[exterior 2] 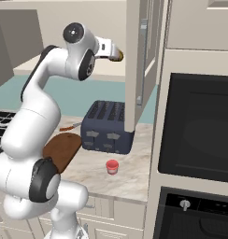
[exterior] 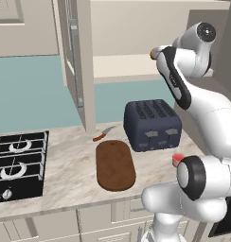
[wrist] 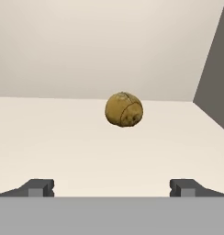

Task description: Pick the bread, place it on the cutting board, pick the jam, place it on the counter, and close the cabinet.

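Two dark fingertips (wrist: 40, 187) wide apart at bottom of hand view, gripper (wrist: 112, 188) open, nothing between. Bread (wrist: 124, 109) centred ahead on pale cabinet shelf (wrist: 63, 137), clear of both tips, untouched. Same bread (exterior 2: 117, 55) just off the hand's end in right base view, also peeking past the arm (exterior: 153, 53) in left base view. Cabinet door (exterior: 75, 61) swung open, silver bar handle (exterior 2: 142, 60) along its edge. Down on tabletop (exterior: 70, 160): cutting board (exterior: 115, 165) bare, lying lengthwise beside toaster (exterior: 152, 124); knife with orange handle (exterior: 102, 134) just behind board. Jam (exterior 2: 112, 166) upright on tabletop in front of toaster, apart from board; also seen partly hidden by arm joint (exterior: 177, 159). Black stove (exterior: 18, 163) at left; dark oven front (exterior 2: 197, 126) at right.
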